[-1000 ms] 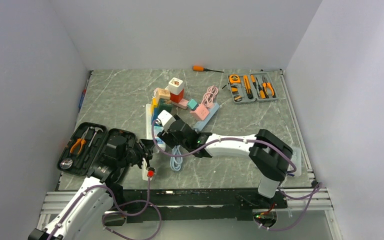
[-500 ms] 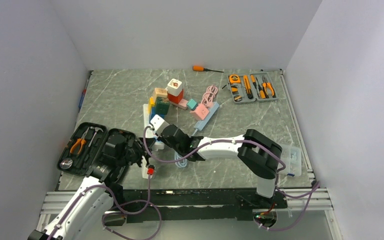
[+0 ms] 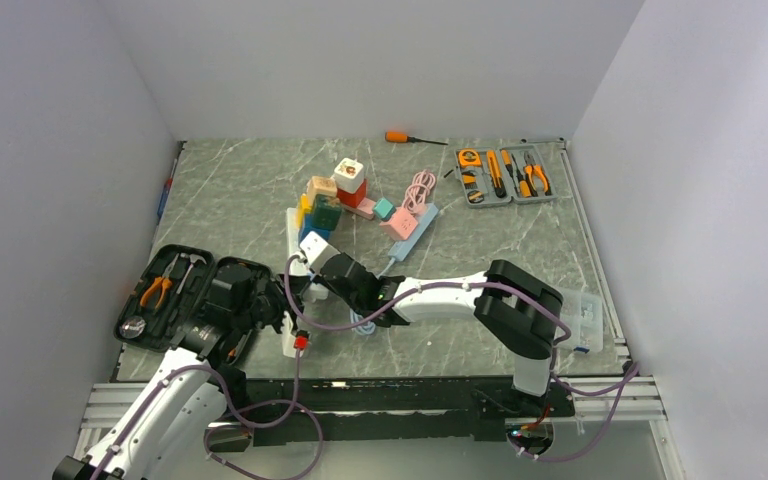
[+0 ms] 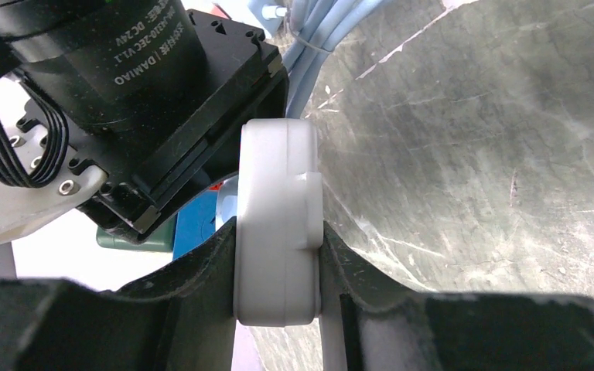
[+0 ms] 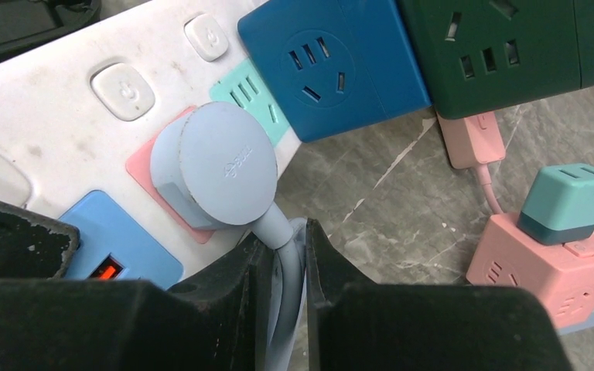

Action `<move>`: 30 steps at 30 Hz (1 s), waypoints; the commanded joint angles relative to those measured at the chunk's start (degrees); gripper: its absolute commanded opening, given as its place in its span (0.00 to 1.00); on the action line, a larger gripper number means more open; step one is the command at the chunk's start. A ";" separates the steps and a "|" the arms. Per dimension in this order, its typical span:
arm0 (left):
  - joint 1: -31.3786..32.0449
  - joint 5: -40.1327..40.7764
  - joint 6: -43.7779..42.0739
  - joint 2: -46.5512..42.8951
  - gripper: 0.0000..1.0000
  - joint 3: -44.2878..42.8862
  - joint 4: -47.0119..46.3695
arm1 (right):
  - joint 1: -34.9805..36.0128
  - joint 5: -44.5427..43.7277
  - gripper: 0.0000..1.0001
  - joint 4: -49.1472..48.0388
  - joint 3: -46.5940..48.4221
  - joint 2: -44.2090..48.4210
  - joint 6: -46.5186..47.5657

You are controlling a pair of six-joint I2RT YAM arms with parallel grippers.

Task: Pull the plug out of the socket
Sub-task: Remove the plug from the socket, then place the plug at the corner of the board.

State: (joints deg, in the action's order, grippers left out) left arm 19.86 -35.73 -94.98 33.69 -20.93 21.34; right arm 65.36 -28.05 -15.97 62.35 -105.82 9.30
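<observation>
A light-blue round plug [image 5: 216, 166] sits in a pink socket of the white power strip [image 5: 62, 147]. My right gripper [image 5: 286, 236] is shut on the plug's light-blue cable [image 5: 285, 309] just below the plug. In the top view my right gripper [image 3: 325, 283] lies over the strip and hides the plug. My left gripper [image 4: 278, 236] is shut on the strip's white end [image 4: 277, 193]. In the top view my left gripper [image 3: 276, 318] holds the strip's near end [image 3: 289, 350].
A blue cube socket [image 5: 332, 50] and a green one [image 5: 503, 42] sit on the strip's far part. A pink adapter with a teal cube [image 5: 564, 239] lies to the right. An open black tool case [image 3: 175, 290] is at the left, a grey tool tray [image 3: 503, 175] at the back right.
My right gripper has closed on the plug's cable. The cube sockets shifted slightly left. My left gripper has stayed on the strip's end.
</observation>
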 commanded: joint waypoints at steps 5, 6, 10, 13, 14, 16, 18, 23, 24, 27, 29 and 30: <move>0.53 -0.82 -6.13 -1.19 0.06 -0.65 9.78 | -2.87 -11.61 0.00 -9.23 0.15 3.96 -2.38; 0.53 -0.56 -5.87 -1.26 0.06 -0.50 9.96 | -2.87 -11.85 0.00 -9.88 -0.35 4.27 -2.56; 0.53 -0.01 -5.79 -1.45 0.07 -0.16 10.98 | -2.89 -11.93 0.00 -11.12 -1.82 5.46 -3.11; 0.53 -0.91 -5.58 -1.89 0.08 -0.38 10.37 | -2.53 -11.41 0.00 -8.14 -1.47 5.52 -4.51; 0.53 -0.85 -5.14 -1.88 0.08 -0.10 9.41 | -2.29 -11.41 0.00 -8.05 -2.27 5.72 -4.89; 0.53 -0.06 -3.55 -1.32 0.07 0.45 7.05 | -1.46 -11.60 0.00 -8.46 -4.72 6.91 -5.52; 0.52 1.28 -1.62 -0.57 0.07 1.51 4.57 | -0.40 -12.07 0.00 -7.57 -7.26 8.31 -6.86; 0.53 5.77 1.99 -0.14 0.08 8.83 -6.46 | 3.33 -11.24 0.00 -3.20 -14.56 13.13 -13.33; 0.53 5.74 1.83 -0.36 0.09 9.60 -7.31 | 4.29 -10.93 0.00 -1.81 -15.50 13.81 -14.79; 0.53 4.92 2.17 -0.87 0.21 11.81 -7.86 | 6.57 -8.00 0.00 2.83 -17.45 15.24 -20.32; 0.53 4.97 1.65 -0.64 0.30 12.21 -6.63 | 7.60 -6.13 0.00 4.82 -18.37 15.54 -23.47; 0.51 5.14 1.86 -0.41 0.38 12.24 -6.21 | 8.15 -5.58 0.02 5.67 -18.66 15.56 -25.05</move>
State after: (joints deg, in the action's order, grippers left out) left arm 20.78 -32.23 -98.94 32.36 -9.98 12.12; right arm 71.16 -36.82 -14.79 44.86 -92.92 -6.28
